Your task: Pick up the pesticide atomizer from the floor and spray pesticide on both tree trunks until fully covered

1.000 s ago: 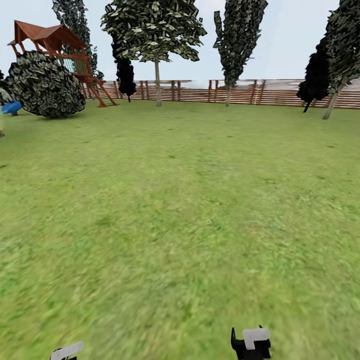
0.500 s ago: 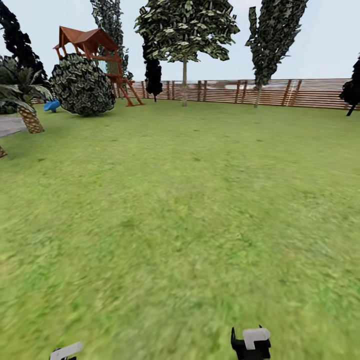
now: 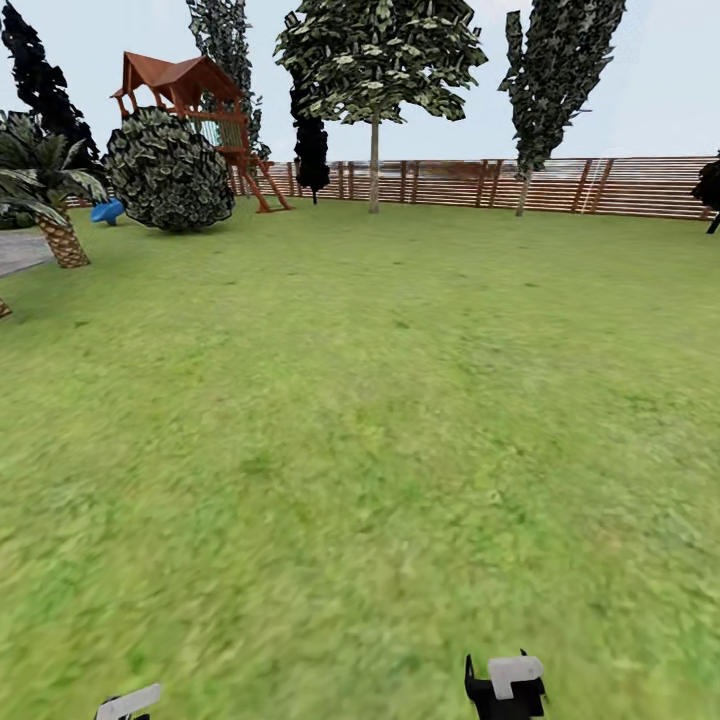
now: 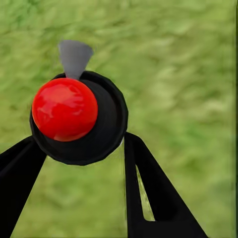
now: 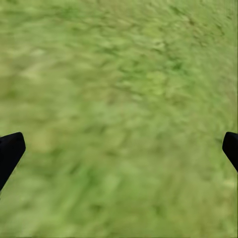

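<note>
On the open lawn (image 3: 380, 420) of the fenced garden, well short of the slatted wooden fence (image 3: 560, 185). Left hand (image 4: 82, 148) pinching the pesticide atomizer (image 4: 77, 116), its red top (image 4: 64, 109) and grey nozzle (image 4: 74, 57) seen end-on in the left wrist view, the bottle's long axis running along the fingers (image 4: 153, 193), black fingers pressed to either side of the dark body. Right hand (image 5: 119, 148) spread wide over bare grass, carrying nothing, fingertips at opposite edges of its wrist view. Both hands low at the near edge of the head view, left hand (image 3: 125, 703) and right hand (image 3: 505, 685), far from any trunk.

Ahead, just before the fence, a broad-crowned tree (image 3: 378, 50) with a straight pale trunk (image 3: 374, 165); right of it, a narrower tree (image 3: 560, 70) on a similar trunk (image 3: 522, 190). Left of the broad tree, a round bush (image 3: 168, 172), a red-roofed play tower (image 3: 190, 85) and a palm (image 3: 45, 200).

Pickup judged done; spraying not begun. Trunks ahead and to the right of the left hand but well apart from it, so a drive across the lawn likely needed first, nozzle then turned toward the bark.
</note>
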### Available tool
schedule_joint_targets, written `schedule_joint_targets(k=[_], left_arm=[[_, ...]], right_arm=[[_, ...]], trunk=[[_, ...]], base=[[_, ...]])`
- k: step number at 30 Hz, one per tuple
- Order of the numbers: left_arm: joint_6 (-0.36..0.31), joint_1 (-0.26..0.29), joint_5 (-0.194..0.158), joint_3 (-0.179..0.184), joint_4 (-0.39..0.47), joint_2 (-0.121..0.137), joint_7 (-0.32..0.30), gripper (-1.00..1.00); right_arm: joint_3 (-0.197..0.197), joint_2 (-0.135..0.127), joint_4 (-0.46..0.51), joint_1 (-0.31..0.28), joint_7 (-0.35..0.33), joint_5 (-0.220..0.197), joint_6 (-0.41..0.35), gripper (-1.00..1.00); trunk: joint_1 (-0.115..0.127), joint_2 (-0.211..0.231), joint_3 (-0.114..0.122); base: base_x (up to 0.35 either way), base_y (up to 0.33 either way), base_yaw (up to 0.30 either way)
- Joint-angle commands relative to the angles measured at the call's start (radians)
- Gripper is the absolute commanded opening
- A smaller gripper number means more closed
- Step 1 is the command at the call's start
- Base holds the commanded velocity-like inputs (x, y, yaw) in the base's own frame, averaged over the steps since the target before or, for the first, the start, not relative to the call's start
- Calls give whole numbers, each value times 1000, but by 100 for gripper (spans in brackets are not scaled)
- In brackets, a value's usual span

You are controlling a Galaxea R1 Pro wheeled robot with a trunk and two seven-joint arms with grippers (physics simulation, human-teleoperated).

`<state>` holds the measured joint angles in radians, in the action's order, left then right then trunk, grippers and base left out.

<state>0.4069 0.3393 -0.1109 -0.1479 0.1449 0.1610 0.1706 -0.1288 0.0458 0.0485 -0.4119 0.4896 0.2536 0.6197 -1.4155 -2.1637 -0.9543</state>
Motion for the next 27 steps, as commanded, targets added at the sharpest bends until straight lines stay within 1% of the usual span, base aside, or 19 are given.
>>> schedule_joint_targets(k=[1,9,15,27], left_arm=[[4,1,-10,2,-1,0,-2,-100],[5,0,-10,2,-1,-1,-2,-100],[6,0,-10,2,-1,-1,-2,-100],[6,0,-10,2,-2,-1,-2,-100]], right_arm=[[-8,1,-2,-1,10,3,-2,100],[-9,6,-2,-1,10,3,-2,100],[-8,6,-4,-1,10,2,-2,100],[-9,6,-9,-1,10,3,-2,100]], trunk=[[0,0,-1],[0,0,-1],[0,0,-1],[0,0,-1]], base=[[338,0,0],[338,0,-2],[338,0,-153],[338,0,-6]])
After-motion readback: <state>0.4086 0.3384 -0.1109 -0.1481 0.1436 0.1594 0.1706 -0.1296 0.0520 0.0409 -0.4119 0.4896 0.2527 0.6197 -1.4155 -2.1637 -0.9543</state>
